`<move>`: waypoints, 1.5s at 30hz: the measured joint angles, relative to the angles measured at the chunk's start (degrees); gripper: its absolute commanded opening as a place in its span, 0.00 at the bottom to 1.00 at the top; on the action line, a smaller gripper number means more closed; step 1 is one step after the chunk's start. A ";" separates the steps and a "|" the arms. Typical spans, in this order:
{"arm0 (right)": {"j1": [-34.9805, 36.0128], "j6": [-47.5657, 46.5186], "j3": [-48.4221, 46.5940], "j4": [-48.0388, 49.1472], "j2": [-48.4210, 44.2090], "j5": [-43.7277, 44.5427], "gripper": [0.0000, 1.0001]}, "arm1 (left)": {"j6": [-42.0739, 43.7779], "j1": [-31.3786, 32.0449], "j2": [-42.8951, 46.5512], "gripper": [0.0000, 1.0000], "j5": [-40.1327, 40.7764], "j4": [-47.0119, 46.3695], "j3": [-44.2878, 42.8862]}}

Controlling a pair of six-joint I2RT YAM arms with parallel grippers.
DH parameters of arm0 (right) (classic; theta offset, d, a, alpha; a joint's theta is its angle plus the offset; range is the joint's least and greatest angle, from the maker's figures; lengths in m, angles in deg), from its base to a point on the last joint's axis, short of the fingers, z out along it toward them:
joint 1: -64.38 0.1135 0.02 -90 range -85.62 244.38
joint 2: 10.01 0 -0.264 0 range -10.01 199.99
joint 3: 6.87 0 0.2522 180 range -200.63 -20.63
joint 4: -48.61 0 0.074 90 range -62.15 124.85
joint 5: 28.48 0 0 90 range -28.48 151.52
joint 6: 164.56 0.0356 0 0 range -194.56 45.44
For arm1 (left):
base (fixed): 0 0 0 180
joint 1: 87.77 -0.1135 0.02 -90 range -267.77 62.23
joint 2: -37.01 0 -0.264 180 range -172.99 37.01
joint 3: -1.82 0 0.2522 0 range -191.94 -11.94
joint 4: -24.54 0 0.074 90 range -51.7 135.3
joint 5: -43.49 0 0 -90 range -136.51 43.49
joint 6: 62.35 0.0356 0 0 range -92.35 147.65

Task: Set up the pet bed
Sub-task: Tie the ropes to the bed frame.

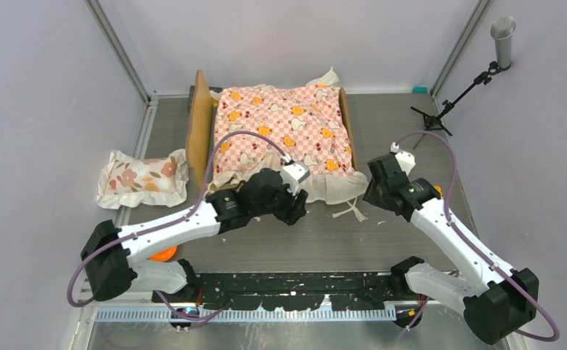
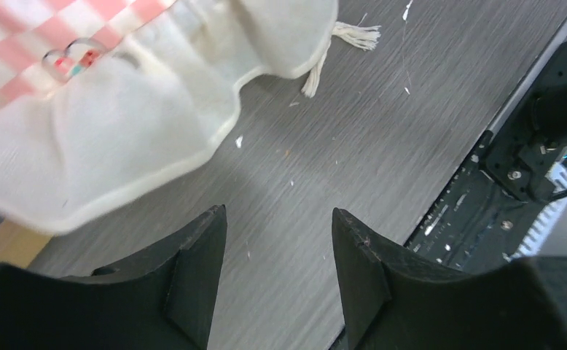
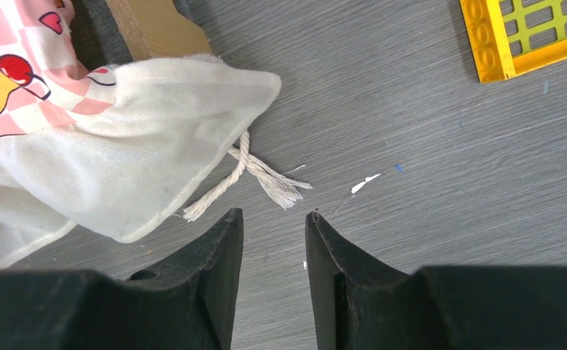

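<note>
Two claws, both open and empty: left claw and right claw hover low over the table by the near ruffled hem of the sheet, with the tie cord loose on the table. The pet bed sits mid-table behind them, the sheet draped over it. The floral pillow lies just left of it, off the bed. The sheet looks on, if untidy; the pillow is likely still to place.

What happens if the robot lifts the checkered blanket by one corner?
Probably the blanket would droop, since it lies in soft folds. It looks like thin cloth, so probably light. Its ruffle spills past the bed, so it may slide off easily.
</note>
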 measured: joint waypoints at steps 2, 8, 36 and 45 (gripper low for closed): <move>-1.14 0.11 0.00 -0.09 0.11 -1.16 0.48 | 2.75 2.82 -2.78 0.56 1.36 -3.54 0.20; -6.64 0.35 1.57 0.52 0.11 -6.78 0.44 | 10.40 9.11 -14.05 0.56 3.41 -11.82 -0.22; -9.31 3.39 12.63 11.21 5.51 -16.09 0.49 | 15.41 9.60 -27.45 0.55 1.88 -23.54 -4.22; -9.31 2.47 8.46 9.73 2.03 -11.30 0.50 | 12.66 8.59 -28.46 0.55 3.63 -24.04 -4.66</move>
